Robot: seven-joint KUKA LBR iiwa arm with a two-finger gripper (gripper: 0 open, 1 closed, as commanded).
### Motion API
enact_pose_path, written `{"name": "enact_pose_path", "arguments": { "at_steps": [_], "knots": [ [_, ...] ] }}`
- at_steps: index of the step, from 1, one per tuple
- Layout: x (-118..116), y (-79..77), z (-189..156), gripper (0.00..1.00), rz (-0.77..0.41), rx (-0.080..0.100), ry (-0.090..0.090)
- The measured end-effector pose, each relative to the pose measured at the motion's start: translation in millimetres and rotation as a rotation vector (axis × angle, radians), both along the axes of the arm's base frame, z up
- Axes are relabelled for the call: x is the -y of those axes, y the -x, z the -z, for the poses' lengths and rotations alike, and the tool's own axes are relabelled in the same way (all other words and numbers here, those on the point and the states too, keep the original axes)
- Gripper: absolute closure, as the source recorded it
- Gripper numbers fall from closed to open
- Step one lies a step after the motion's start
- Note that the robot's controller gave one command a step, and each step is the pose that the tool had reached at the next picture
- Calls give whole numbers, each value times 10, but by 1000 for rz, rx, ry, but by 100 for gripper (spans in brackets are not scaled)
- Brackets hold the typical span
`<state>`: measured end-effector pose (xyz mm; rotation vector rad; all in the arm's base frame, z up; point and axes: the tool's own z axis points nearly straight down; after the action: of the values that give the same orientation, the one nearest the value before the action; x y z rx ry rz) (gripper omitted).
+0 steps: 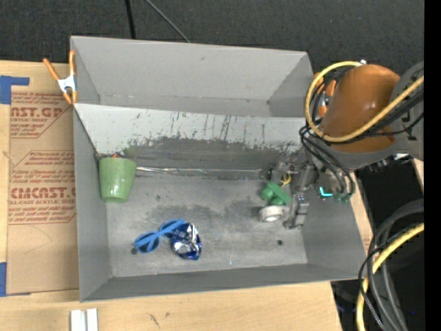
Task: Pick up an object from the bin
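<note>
Camera view: we see the two-finger gripper (298, 211) low at right-centre of the grey metal bin (207, 95), just beside a small green plastic piece (275, 193) and a white round cap (271, 214). Spread or pinching, we cannot tell. Green plastic cup (117, 178) far left, blue plastic sunglasses (155, 236) lower centre.

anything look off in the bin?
Only the green cup: it seems tipped on its side by the left wall of the bin. Blue glasses lie against a crumpled shiny wrapper; the tool is low beside a green piece and a white ring. No damage seen.
</note>
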<state>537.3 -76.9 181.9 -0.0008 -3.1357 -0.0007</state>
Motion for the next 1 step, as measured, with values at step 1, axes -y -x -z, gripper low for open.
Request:
{"name": "enact_pose_path", "arguments": {
  "at_steps": [1],
  "knots": [
    [148, -239, 1101, 0, 358, 19, 0]
  ]
}}
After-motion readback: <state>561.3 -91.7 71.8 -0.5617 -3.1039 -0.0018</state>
